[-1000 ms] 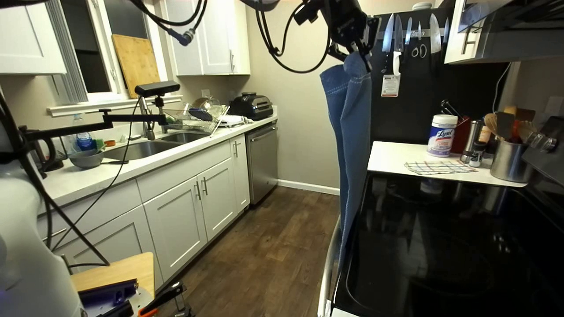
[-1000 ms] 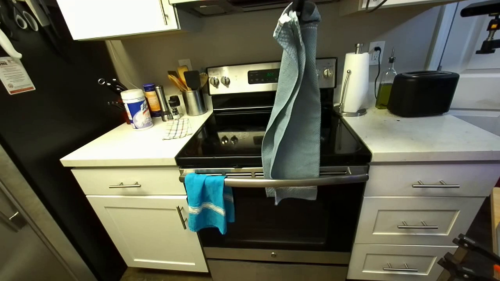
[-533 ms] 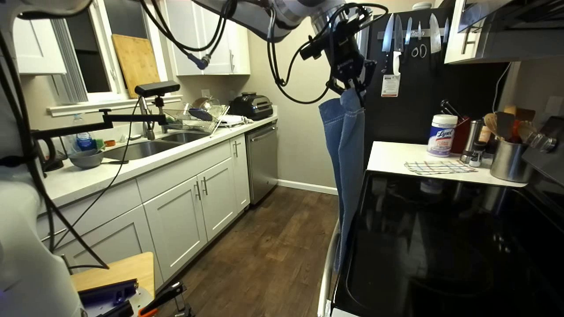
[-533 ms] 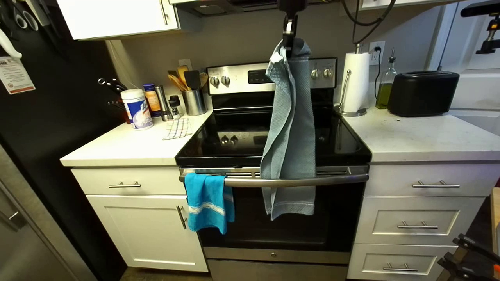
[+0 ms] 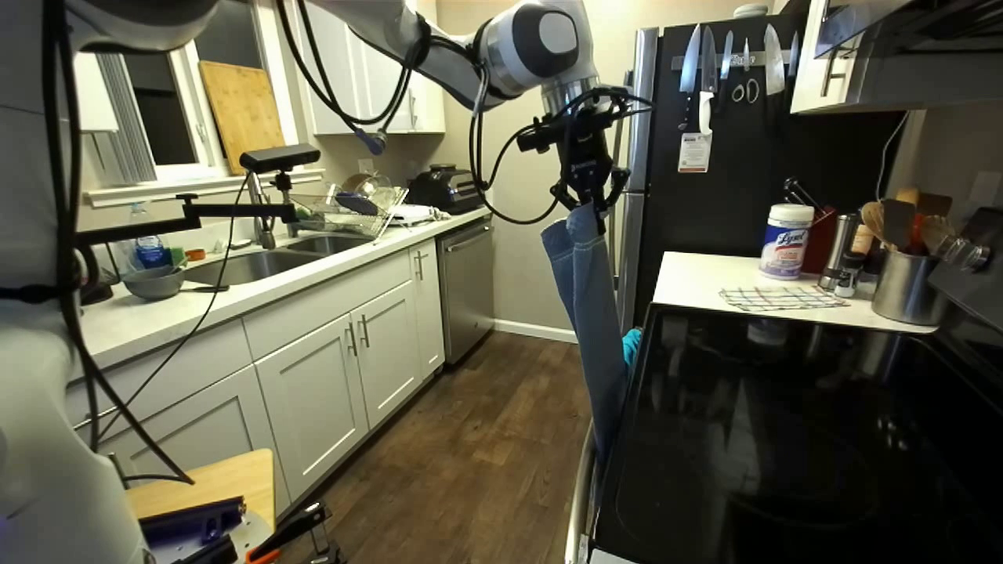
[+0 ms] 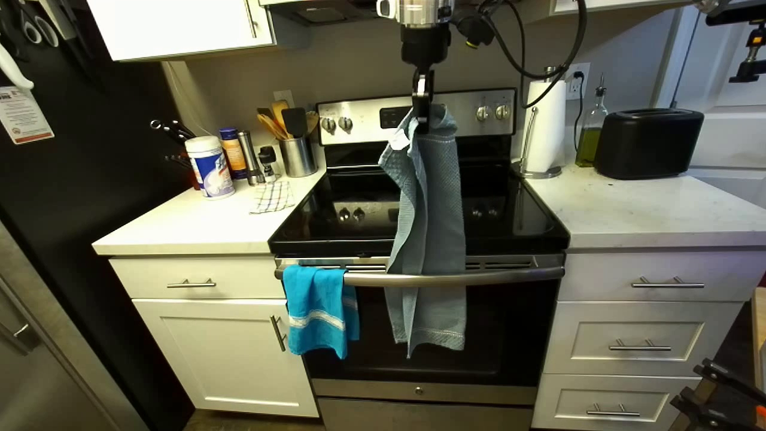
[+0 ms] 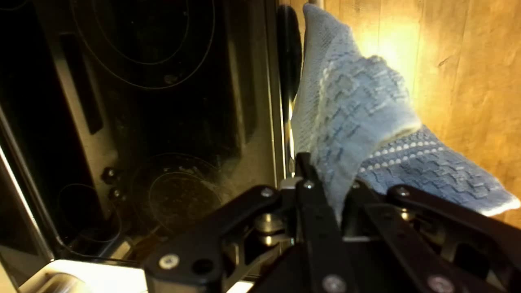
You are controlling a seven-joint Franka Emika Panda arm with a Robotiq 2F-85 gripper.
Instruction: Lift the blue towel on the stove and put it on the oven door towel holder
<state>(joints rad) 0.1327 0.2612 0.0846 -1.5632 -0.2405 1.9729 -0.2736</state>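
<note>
The blue towel (image 5: pixel 589 313) hangs long from my gripper (image 5: pixel 595 219). In an exterior view the towel (image 6: pixel 432 197) passes behind the oven door towel holder (image 6: pixel 508 277), and its lower end hangs below the bar against the oven front. The bar also shows edge-on in an exterior view (image 5: pixel 581 493). My gripper (image 6: pixel 422 117) is shut on the towel's top end, above the front edge of the stove (image 6: pixel 347 203). In the wrist view the towel (image 7: pixel 350 97) runs between the fingers (image 7: pixel 331 183), with loose folds over the floor side, beside the glass top (image 7: pixel 163 118).
A turquoise towel (image 6: pixel 320 311) hangs on the bar's left part in an exterior view. Counters flank the stove, with a wipes tub (image 6: pixel 209 167), utensil pot (image 6: pixel 298 157), paper towel roll (image 6: pixel 544 129) and toaster (image 6: pixel 649 143). A range hood (image 6: pixel 335 13) is above.
My gripper has come down and, lately, away from the stove with the towel held. The towel's lower end has slid further down behind the bar and shifted toward the turquoise towel.
</note>
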